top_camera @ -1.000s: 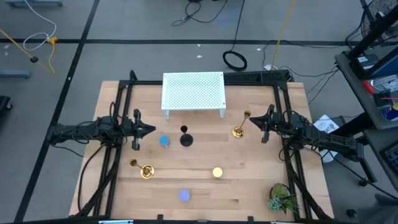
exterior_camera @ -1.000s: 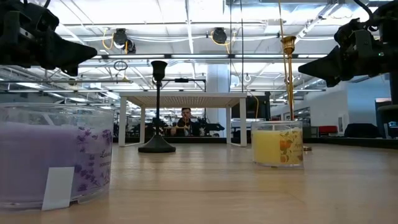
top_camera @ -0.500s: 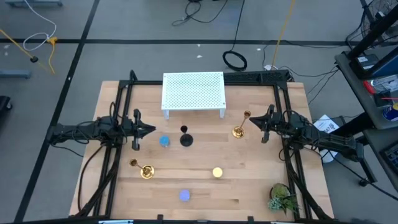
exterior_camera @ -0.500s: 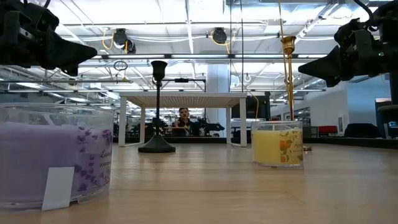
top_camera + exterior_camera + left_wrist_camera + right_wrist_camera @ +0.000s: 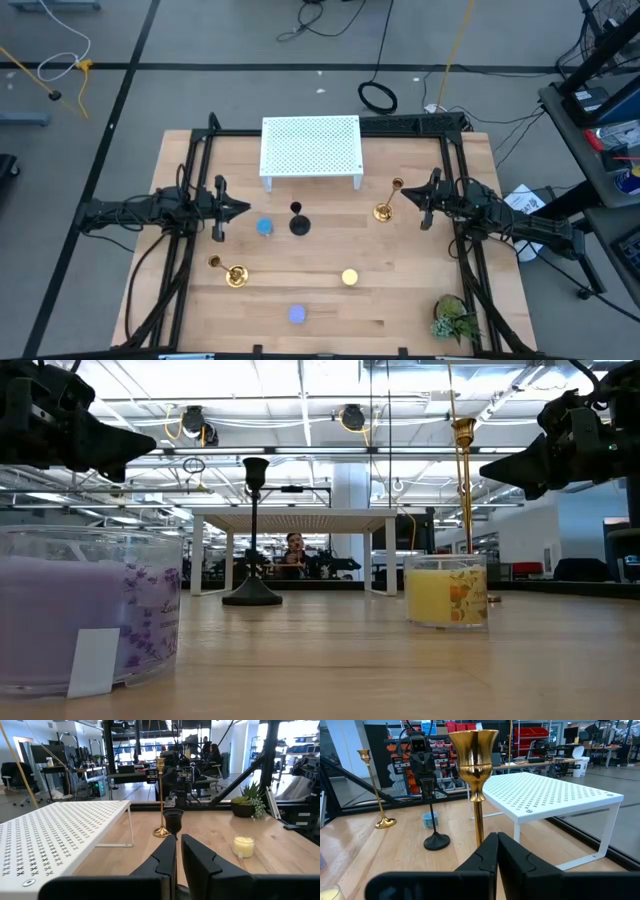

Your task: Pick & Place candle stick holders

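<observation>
My left gripper is shut and hovers over the table's left part, pointing right at the blue cup and the black holder, which stands on its round base. My right gripper is shut and hovers just right of a tall gold holder. In the right wrist view that holder's stem stands upright right before my fingertips. The second gold holder stands near left. The yellow cup and the purple cup sit toward the near edge.
A white perforated shelf stands on legs at the table's far middle. A green plant sprig sits at the near right corner. Black frame rails run along both sides of the table.
</observation>
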